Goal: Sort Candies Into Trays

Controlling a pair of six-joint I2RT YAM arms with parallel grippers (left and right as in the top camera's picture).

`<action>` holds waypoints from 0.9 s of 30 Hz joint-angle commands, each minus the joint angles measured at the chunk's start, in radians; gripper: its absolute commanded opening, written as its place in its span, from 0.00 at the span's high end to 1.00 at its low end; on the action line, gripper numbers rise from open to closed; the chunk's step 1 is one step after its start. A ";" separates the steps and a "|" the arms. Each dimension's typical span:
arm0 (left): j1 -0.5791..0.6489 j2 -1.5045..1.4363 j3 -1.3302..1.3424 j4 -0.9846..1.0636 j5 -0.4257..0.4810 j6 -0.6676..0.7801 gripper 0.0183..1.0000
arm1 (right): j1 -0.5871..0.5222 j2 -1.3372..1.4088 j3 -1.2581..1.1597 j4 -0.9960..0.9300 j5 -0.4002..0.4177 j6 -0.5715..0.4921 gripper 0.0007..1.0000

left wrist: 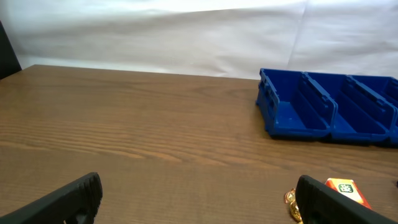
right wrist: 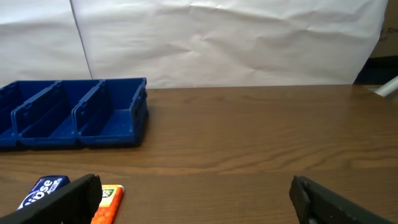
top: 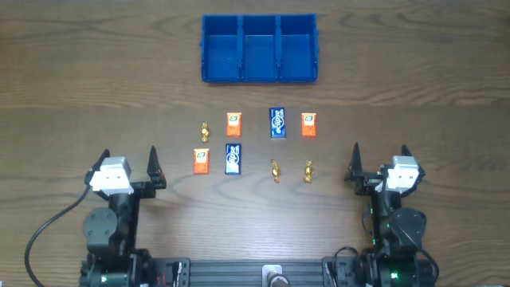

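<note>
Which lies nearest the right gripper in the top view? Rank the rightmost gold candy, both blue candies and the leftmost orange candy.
1. Rightmost gold candy, just left of the right gripper.
2. Upper blue candy, middle.
3. Lower blue candy, left of middle.
4. Leftmost orange candy, far left.

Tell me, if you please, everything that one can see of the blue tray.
The blue tray looks like moulded plastic: one long box split by two inner walls into three equal compartments side by side, all open on top and empty. It stands level on the wooden table, beyond the candies, its long side toward them. Only the table touches it; the candies lie apart from it.
</note>
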 commanded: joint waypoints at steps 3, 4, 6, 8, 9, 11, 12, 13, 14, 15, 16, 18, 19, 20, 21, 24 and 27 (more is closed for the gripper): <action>0.004 -0.006 -0.032 -0.015 -0.012 0.015 0.00 | -0.008 -0.008 -0.001 -0.006 -0.005 -0.012 0.00; 0.004 -0.006 -0.032 -0.015 -0.013 0.015 0.00 | -0.008 -0.008 -0.001 -0.006 -0.005 -0.012 0.00; 0.004 -0.006 -0.032 -0.015 -0.012 0.015 0.00 | -0.008 -0.008 -0.001 -0.006 -0.005 -0.012 0.00; 0.004 -0.006 -0.032 -0.015 -0.013 0.015 0.00 | -0.008 -0.008 -0.001 -0.006 -0.005 -0.012 0.00; 0.004 -0.005 -0.032 -0.015 -0.013 0.015 0.00 | -0.008 -0.008 -0.001 -0.006 -0.005 -0.012 0.00; 0.004 -0.005 -0.032 -0.015 -0.013 0.015 0.00 | -0.008 -0.008 -0.001 -0.006 -0.005 -0.012 0.00; 0.004 -0.005 -0.032 -0.015 -0.013 0.015 0.00 | -0.008 -0.008 -0.001 -0.006 -0.005 -0.012 0.00; 0.004 -0.005 -0.032 -0.015 -0.013 0.015 0.00 | -0.008 -0.008 -0.001 -0.006 -0.005 -0.012 0.00; 0.004 -0.006 -0.032 -0.015 -0.013 0.015 0.00 | -0.008 -0.008 -0.001 -0.006 -0.005 -0.011 0.00; 0.004 -0.005 -0.032 -0.015 -0.013 0.015 0.00 | -0.008 -0.008 -0.001 -0.006 -0.005 -0.012 0.00; 0.004 -0.005 -0.032 -0.015 -0.013 0.015 0.00 | -0.008 -0.008 -0.001 -0.006 -0.005 -0.012 0.00; 0.004 -0.005 -0.032 -0.015 -0.013 0.015 0.00 | -0.008 -0.008 -0.001 -0.006 -0.005 -0.012 0.00; 0.004 -0.005 -0.032 -0.015 -0.013 0.015 0.00 | -0.008 -0.008 -0.001 -0.006 -0.005 -0.012 0.00; 0.004 -0.005 -0.032 -0.015 -0.013 0.015 0.00 | -0.008 -0.008 -0.001 -0.006 -0.005 -0.012 0.00; 0.004 -0.005 -0.032 -0.015 -0.013 0.015 0.00 | -0.008 -0.008 -0.001 -0.006 -0.005 -0.011 0.00; 0.004 -0.005 -0.032 -0.015 -0.012 0.014 0.00 | -0.008 -0.008 -0.001 -0.006 -0.005 -0.012 0.00; 0.003 -0.006 -0.031 -0.006 0.021 -0.019 0.00 | -0.008 -0.008 -0.001 -0.006 -0.005 -0.012 0.00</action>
